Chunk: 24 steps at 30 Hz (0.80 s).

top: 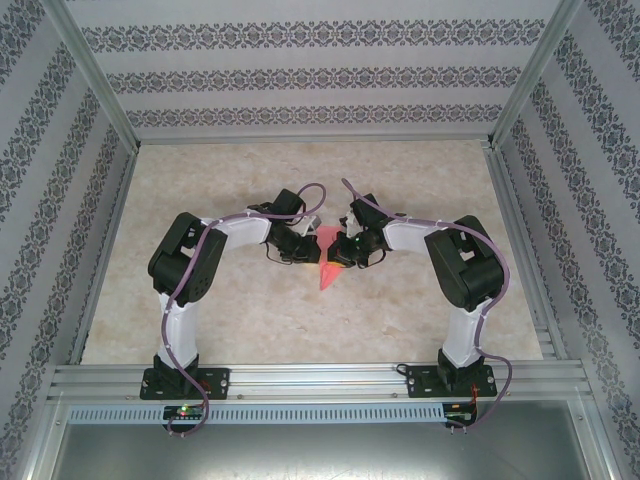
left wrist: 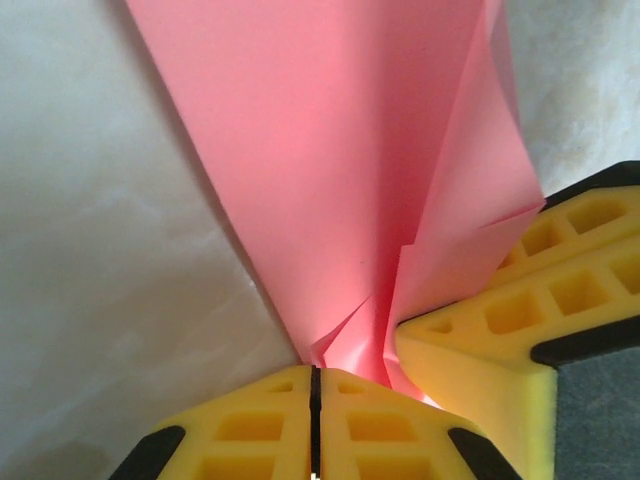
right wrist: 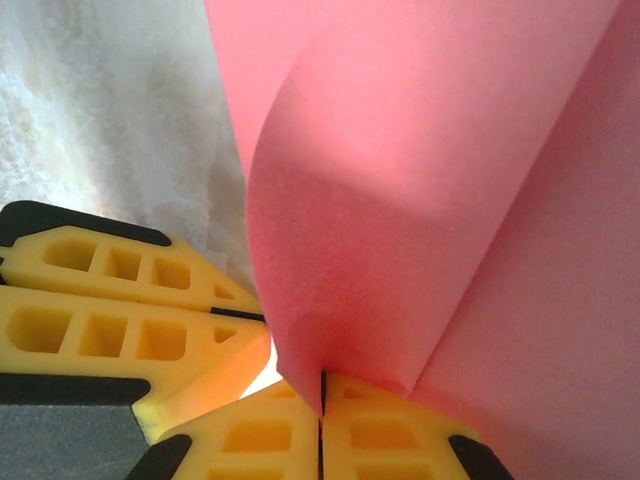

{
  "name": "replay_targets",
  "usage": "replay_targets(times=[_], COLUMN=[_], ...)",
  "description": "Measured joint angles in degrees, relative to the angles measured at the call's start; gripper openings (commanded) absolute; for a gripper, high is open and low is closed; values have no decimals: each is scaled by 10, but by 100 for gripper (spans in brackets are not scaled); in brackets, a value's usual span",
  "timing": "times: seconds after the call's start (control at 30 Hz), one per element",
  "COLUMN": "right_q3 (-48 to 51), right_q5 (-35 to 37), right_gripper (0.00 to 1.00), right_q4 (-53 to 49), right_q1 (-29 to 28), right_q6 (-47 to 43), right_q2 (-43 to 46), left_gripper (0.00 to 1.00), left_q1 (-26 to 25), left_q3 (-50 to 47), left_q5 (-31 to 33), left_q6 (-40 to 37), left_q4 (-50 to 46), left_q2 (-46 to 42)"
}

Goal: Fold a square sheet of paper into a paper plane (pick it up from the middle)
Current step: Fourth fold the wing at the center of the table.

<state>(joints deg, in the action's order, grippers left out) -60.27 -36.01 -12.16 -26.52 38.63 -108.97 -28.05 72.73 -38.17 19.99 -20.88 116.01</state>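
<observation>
Both arms meet over middle of marbled tabletop [top: 240, 320]. Left gripper [left wrist: 315, 372]: jaws pressed together, clamped on edge of pink paper [left wrist: 330, 180], paper crumpled at that pinch. Right gripper [right wrist: 322, 385]: jaws likewise together, pinching same paper where curved flap meets flat layer. Grippers just beside each other, fingertips near touching. Paper folded in layers, held between them; top view shows narrow pointed end aimed toward arm bases

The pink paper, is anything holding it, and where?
Both the left gripper and right gripper are shut on the pink paper, side by side, at a creased edge.
</observation>
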Motion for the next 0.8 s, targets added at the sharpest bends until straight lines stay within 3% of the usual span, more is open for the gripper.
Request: replay_targets(times=[0.8], right_q3=[-10], right_q5=[0], right_gripper=[7], right_q4=[-9], right_q1=[-3], right_q6=[0], right_q2=[-3], left_gripper=[7], left_q1=[0], left_q3=[-17], left_q5=[-13], left_q6=[54], left_q4=[42], left_q2=[4])
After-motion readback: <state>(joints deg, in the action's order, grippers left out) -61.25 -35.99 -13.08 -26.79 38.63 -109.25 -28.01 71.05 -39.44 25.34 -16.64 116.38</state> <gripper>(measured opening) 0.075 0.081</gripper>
